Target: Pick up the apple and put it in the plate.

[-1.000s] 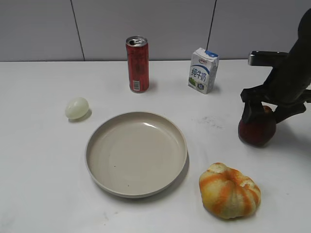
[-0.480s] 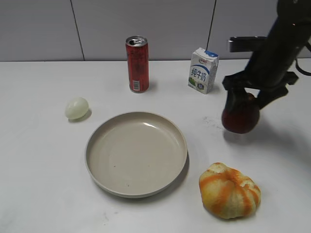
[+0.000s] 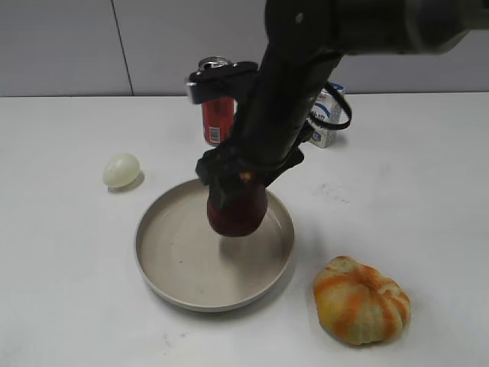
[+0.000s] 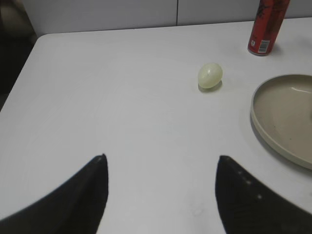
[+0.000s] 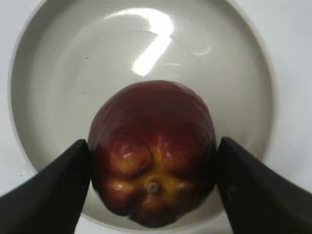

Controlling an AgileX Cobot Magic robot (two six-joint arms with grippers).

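One apple (image 5: 152, 153) sits clamped in the right claw (image 5: 152, 190), a dark finger (image 5: 46, 190) pressed to each flank, jaws parted just to the fruit's width. In the right wrist view its yellowish top with the stem faces the camera, and the fruit's lower edge is just inside the frame. Directly beneath the claw lies the one plate (image 5: 44, 97), its pale floor showing round the apple on three sides. In the exterior view the apple (image 3: 237, 210) hangs over the plate (image 3: 164, 256), right of its centre; whether it touches the floor cannot be told.

Out to the claw's right and nearer the camera lies one orange-and-yellow ribbed fruit (image 3: 361, 300), well apart from the plate. To the claw's left, beyond the plate's rim, lies one small pale egg-shaped thing (image 3: 121, 170). Behind the claw stand one red can (image 3: 216, 115) and one white-and-blue carton (image 3: 328, 115), both largely hidden by the right arm (image 3: 298, 84).

The left claw (image 4: 161, 192) shows only as two dark fingertips, spread wide with nothing between them, over bare table (image 4: 122, 97). Ahead of it and to the right lie the egg-shaped thing (image 4: 210, 75), then the plate's edge (image 4: 273, 131), cut off by the frame, then the can (image 4: 265, 27), its top cropped.
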